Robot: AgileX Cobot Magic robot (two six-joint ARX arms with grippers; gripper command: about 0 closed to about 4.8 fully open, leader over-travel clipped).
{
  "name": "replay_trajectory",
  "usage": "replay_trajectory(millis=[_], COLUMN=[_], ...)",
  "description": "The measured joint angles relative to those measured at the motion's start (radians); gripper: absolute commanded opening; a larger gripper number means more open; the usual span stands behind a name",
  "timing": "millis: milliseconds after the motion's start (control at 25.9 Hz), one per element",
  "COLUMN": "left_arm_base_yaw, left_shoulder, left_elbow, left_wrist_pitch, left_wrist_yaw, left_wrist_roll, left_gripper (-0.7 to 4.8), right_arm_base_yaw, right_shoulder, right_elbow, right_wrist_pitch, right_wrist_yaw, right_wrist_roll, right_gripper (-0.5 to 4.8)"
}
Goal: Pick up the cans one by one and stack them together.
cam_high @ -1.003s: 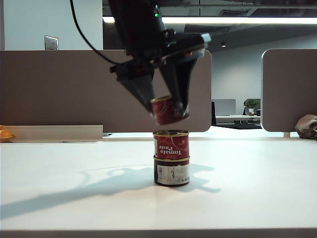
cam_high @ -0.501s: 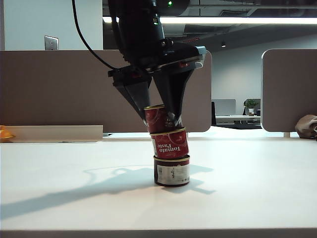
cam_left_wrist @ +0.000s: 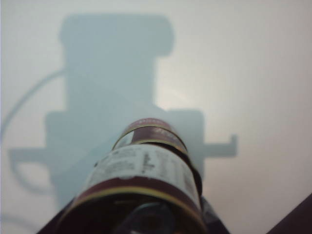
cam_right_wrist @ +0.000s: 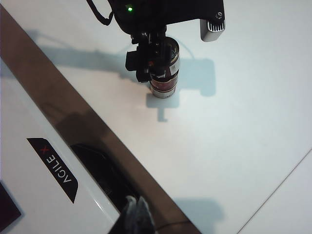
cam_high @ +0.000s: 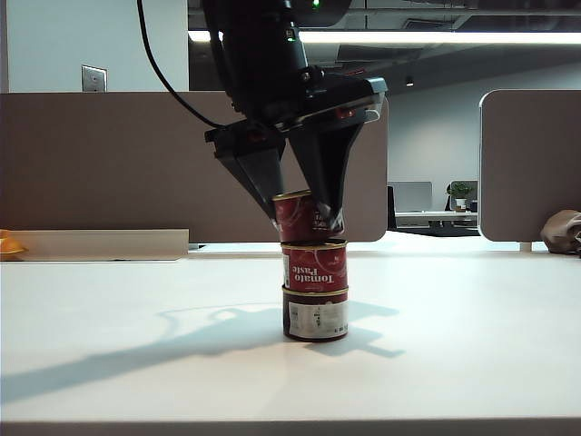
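Two cans stand stacked mid-table: the bottom can (cam_high: 315, 316) shows its white text panel, the middle can (cam_high: 314, 265) its red "Tomato Paste" label. My left gripper (cam_high: 307, 216) comes down from above and is shut on a third can (cam_high: 304, 218), slightly tilted, its lower rim meeting the middle can's lid. In the left wrist view the held can (cam_left_wrist: 141, 178) fills the foreground, with the stack (cam_left_wrist: 152, 132) beyond it. My right gripper (cam_right_wrist: 137, 212) is shut and empty, far from the stack (cam_right_wrist: 164, 80), over the table's brown edge.
Beige partitions (cam_high: 109, 163) stand behind the table. An orange object (cam_high: 9, 245) lies at the far left and a bag (cam_high: 563, 232) at the far right. The white robot base (cam_right_wrist: 53, 165) borders the table beside my right gripper.
The left gripper has lowered the held can from above the stack onto it. Half a second ago the middle can was pushed askew; now it sits straight again.
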Motion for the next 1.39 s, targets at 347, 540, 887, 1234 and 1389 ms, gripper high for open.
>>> replay_trajectory(millis=[347, 540, 887, 1234, 1389], left_arm_base_yaw=[0.000, 0.000, -0.001, -0.005, -0.019], left_shoulder=[0.000, 0.000, 0.000, 0.003, 0.000], left_elbow=[0.000, 0.001, 0.006, 0.052, 0.182], left_wrist_pitch=[-0.005, -0.004, -0.005, -0.013, -0.059], left_wrist_yaw=[0.000, 0.000, 0.007, 0.007, 0.007], left_wrist_roll=[0.003, 0.004, 0.012, 0.021, 0.022], left_gripper=[2.88, 3.23, 3.55, 3.55, 3.19], right_arm_base_yaw=[0.000, 0.000, 0.000, 0.000, 0.000], right_shoulder=[0.000, 0.000, 0.000, 0.000, 0.001], right_elbow=[0.000, 0.000, 0.000, 0.000, 0.000], right_wrist_pitch=[0.000, 0.000, 0.000, 0.000, 0.000], right_wrist_yaw=[0.000, 0.000, 0.000, 0.000, 0.008], right_wrist_roll=[0.000, 0.000, 0.000, 0.000, 0.000], right_gripper=[-0.05, -0.05, -0.05, -0.05, -0.05])
